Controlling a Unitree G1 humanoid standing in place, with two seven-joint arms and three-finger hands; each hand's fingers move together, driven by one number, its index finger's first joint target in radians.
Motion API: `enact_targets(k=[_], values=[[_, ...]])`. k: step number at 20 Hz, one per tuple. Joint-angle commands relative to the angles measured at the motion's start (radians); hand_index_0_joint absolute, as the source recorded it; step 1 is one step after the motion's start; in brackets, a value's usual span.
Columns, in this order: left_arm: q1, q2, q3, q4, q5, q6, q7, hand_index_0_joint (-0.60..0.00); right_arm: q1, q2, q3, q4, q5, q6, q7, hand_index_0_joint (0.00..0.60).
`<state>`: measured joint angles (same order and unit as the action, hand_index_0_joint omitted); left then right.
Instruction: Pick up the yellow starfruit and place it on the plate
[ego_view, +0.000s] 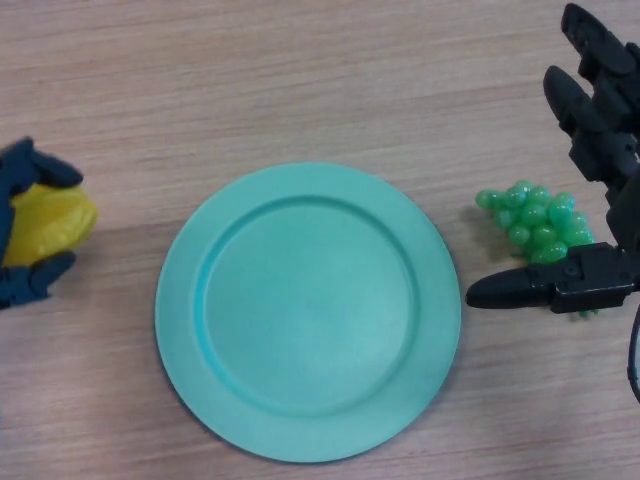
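Note:
The yellow starfruit (52, 224) is held just above the table at the left edge of the view, with my left hand (30, 172) curled round it, fingers above and thumb below. A round teal plate (245, 215) lies in the middle of the table with nothing on it. My right hand (585, 115) hangs at the right edge with its fingers straight and its thumb pointing left toward the plate.
A bunch of green grapes (538, 220) lies on the wooden table (300, 70) right of the plate, between the right hand's fingers and thumb.

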<state>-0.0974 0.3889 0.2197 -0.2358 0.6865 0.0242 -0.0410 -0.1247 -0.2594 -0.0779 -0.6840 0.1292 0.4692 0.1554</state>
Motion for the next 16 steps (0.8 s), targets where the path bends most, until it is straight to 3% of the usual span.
enact_targets(k=[1, 2, 3, 4, 5, 7, 11, 13, 14, 16], values=[[-0.042, 0.037, 0.058, -0.082, 0.012, -0.063, 0.095, -0.55, -0.022, -0.019, -0.036, -0.054, 0.01, -0.112, -0.004, 0.0], [-0.044, 0.034, 0.048, -0.088, 0.023, -0.067, 0.1, -0.4, -0.023, -0.02, -0.037, -0.053, 0.01, -0.112, -0.005, 0.0], [-0.046, 0.025, 0.027, -0.099, 0.038, -0.072, 0.099, -0.4, -0.026, -0.021, -0.038, -0.053, 0.011, -0.11, -0.005, 0.0], [-0.043, -0.008, -0.04, -0.14, 0.067, -0.079, 0.057, -0.55, -0.029, -0.023, -0.039, -0.05, 0.011, -0.111, -0.007, 0.0], [-0.04, -0.033, -0.083, -0.171, 0.089, -0.088, 0.019, -0.6, -0.028, -0.024, -0.037, -0.046, 0.006, -0.118, -0.006, 0.0], [-0.034, -0.064, -0.13, -0.183, 0.11, -0.113, -0.009, -0.6, -0.023, -0.022, -0.035, -0.041, -0.002, -0.122, -0.002, 0.0], [0.023, -0.099, -0.217, -0.177, 0.163, -0.178, -0.148, -0.6, -0.02, -0.026, -0.048, -0.057, 0.007, -0.105, 0.002, 0.0], [0.058, -0.101, -0.243, -0.189, 0.191, -0.176, -0.303, -0.6, -0.02, -0.028, -0.05, -0.061, 0.005, -0.101, 0.005, 0.0], [0.078, -0.123, -0.257, -0.22, 0.13, -0.122, -0.431, -0.6, -0.015, -0.027, -0.057, -0.069, 0.015, -0.091, 0.007, 0.0], [0.06, -0.154, -0.282, -0.246, 0.048, -0.038, -0.425, -0.6, -0.018, -0.03, -0.065, -0.079, 0.029, -0.076, 0.002, 0.0]])
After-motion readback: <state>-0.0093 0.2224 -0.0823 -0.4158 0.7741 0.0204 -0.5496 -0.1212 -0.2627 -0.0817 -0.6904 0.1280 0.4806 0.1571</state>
